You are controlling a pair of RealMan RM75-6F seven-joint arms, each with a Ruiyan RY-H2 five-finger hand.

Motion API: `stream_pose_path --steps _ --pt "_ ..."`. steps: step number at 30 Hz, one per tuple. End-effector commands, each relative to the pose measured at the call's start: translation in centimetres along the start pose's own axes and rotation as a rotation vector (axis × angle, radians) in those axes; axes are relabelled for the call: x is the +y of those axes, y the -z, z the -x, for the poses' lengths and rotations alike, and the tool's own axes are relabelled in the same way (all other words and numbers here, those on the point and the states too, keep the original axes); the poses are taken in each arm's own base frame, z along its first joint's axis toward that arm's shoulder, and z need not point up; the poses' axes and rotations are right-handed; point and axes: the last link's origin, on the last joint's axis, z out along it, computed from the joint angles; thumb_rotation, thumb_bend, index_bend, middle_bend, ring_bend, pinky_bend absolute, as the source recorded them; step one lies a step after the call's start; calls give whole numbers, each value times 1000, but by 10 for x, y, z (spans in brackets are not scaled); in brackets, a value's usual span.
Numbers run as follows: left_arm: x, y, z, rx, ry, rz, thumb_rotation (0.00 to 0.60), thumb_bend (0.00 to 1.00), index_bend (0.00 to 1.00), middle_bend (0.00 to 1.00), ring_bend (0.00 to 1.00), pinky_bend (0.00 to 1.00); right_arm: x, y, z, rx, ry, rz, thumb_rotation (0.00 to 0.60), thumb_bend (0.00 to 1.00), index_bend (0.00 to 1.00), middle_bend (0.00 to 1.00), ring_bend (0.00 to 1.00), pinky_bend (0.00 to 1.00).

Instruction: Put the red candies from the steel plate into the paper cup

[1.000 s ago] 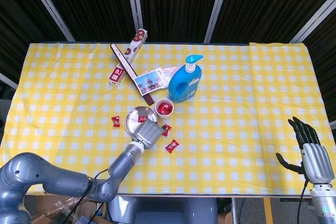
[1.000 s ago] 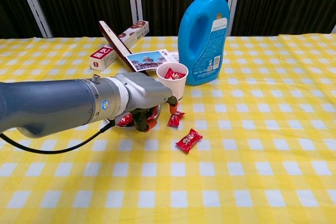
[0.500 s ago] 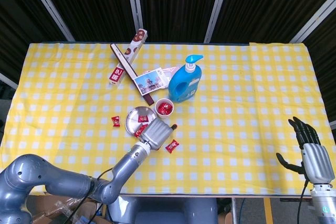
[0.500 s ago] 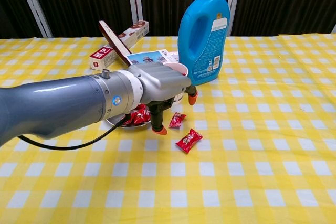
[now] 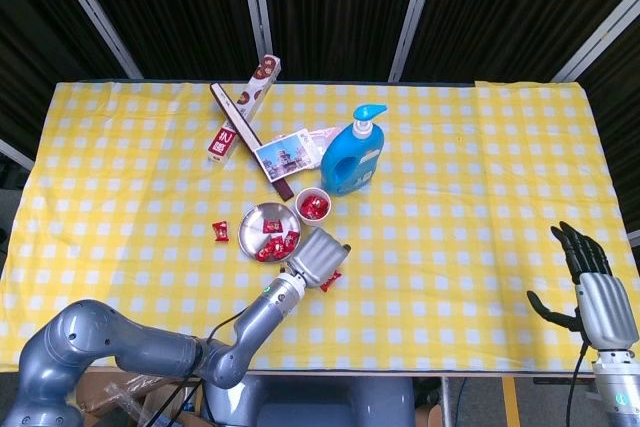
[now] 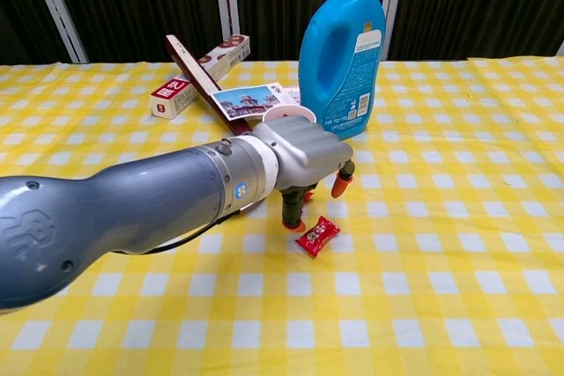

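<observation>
My left hand point(image 6: 304, 158) has moved off the steel plate point(image 5: 250, 219) toward me and to the right, and now hovers, fingers spread downward and holding nothing, over a stray red candy point(image 6: 317, 235) on the cloth. Several red candies point(image 5: 275, 245) sit uncovered in the plate, just left of the paper cup point(image 5: 313, 204), which already holds some. My right hand point(image 5: 590, 292) rests open at the table's far right edge.

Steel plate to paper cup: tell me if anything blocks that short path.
Nothing visible does. The paper cup stands right beside the steel plate, with no object between them; the left hand sits off to the plate's other side.
</observation>
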Motion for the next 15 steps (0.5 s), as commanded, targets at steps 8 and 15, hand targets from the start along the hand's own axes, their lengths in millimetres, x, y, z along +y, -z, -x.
stream_pose_path --steps 8,15 --pt "10 -3 3 -34 13 24 600 246 341 889 971 958 0 -1 -1 2 -4 2 600 335 0 0 0 0" --pt "11 -1 5 -42 2 27 600 246 341 888 970 958 0 0 -1 3 -4 4 600 336 0 0 0 0"
